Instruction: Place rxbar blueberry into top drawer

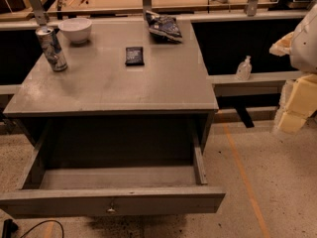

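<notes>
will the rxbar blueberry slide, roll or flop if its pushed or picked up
The rxbar blueberry lies flat on the table, so it likely slides when pushed rather than rolling or tipping. It looks small and thin, so probably light; its wrapper may be slippery. The gripper is at the right edge, away from it.

A speckled beige floor (282, 197) crossed by an orange line (243, 175) is shown around a grey metal surface (163, 90). A wooden workbench (124, 3) and dark panels (233, 43) are seen behind. The end effector (292, 110) is located at the right edge.
</notes>
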Robot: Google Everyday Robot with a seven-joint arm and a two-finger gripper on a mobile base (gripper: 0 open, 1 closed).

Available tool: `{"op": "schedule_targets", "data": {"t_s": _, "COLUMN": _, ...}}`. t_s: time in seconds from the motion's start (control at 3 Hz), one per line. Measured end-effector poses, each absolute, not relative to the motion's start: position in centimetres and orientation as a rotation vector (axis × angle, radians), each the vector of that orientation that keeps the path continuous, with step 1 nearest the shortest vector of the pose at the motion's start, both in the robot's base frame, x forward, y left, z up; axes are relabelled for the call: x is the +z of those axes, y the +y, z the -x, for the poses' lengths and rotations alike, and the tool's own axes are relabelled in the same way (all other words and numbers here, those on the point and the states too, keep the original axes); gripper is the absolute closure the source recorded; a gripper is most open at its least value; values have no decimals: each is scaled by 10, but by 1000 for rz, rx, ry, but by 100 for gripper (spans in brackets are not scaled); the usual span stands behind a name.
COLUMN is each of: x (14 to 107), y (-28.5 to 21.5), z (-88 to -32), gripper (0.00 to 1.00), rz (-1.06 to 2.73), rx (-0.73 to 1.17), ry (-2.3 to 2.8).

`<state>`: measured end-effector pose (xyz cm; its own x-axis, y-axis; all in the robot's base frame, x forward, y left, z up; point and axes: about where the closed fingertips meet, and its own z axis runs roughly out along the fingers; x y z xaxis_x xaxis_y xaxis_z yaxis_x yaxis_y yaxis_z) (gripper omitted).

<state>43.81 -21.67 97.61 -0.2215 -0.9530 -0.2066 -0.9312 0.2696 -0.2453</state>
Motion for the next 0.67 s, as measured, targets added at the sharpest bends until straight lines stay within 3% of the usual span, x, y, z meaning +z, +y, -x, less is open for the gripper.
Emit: {"op": "schedule_targets", "data": {"t_s": 0.67, "x": 978, "y": -202, "z": -463, "gripper": 0, "rz": 1834, "rx": -94, "ry": 2136}}
